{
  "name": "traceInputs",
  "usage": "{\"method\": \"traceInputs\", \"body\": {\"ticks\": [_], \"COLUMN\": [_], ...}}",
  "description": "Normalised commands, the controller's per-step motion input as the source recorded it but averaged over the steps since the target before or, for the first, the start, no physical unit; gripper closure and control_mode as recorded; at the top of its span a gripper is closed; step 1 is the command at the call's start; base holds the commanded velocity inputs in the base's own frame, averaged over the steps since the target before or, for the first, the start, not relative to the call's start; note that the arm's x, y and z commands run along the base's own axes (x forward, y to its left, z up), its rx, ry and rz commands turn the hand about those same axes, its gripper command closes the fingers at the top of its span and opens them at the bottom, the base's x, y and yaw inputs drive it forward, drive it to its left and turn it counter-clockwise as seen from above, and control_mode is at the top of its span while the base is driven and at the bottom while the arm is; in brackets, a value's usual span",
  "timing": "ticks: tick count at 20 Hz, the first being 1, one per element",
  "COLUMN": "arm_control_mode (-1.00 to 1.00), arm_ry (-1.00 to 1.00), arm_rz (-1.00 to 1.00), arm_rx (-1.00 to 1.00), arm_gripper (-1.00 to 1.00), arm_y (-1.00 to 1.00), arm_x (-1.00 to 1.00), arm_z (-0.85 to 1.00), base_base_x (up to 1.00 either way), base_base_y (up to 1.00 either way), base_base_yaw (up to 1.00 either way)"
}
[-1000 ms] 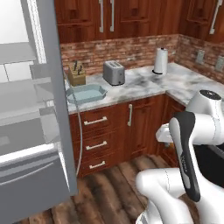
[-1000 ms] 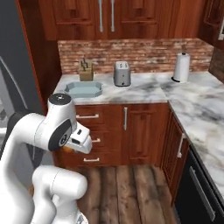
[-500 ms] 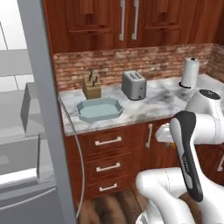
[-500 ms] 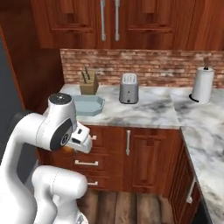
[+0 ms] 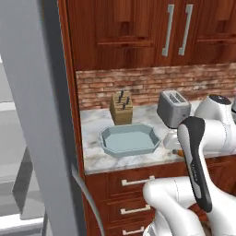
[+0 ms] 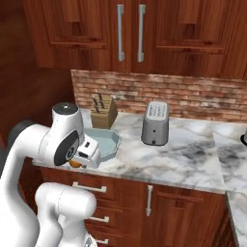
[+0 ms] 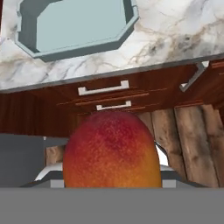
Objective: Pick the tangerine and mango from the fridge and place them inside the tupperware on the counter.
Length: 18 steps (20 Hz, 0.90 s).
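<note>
The jaws grip the mango (image 7: 110, 149); the tupperware (image 7: 27, 43) sits on the tabletop (image 7: 175, 39) at 11 o'clock.

Counter layout beside the fridge

The tupperware (image 5: 130, 139) sits on the counter (image 6: 183, 159) near its front edge, the knife block (image 5: 121, 108) just behind it, the toaster (image 6: 156, 122) to its right, the fridge (image 5: 32, 115) to the left.

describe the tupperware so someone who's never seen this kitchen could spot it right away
Find the white-grey marbled counter under the brick backsplash. On its left part, in front of the wooden knife block and left of the grey toaster, sits the tupperware. It is the one pale teal thing there: shallow, open, with cut-off corners, and nothing in it.
</note>
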Motion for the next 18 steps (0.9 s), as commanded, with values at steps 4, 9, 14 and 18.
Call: {"method": "traceInputs", "body": {"ticks": [4,9,14,18], "arm_control_mode": [1.0,1.0,-1.0,-1.0], "arm_ry": [0.0,0.0,0.0,0.0], "arm_rz": [0.0,0.0,0.21,0.39], "arm_rx": [0.0,0.0,0.02,0.0], "arm_gripper": [1.0,1.0,1.0,1.0], "arm_y": [0.0,0.0,-0.1,-0.08], "arm_x": [0.0,0.0,0.19,0.23], "arm_z": [0.0,0.0,-0.09,-0.31], "base_base_x": [0.67,0.56,0.2,0.0], "base_base_y": [-0.26,-0.23,-0.08,0.0], "base_base_yaw": [0.36,0.38,0.15,0.0]}}
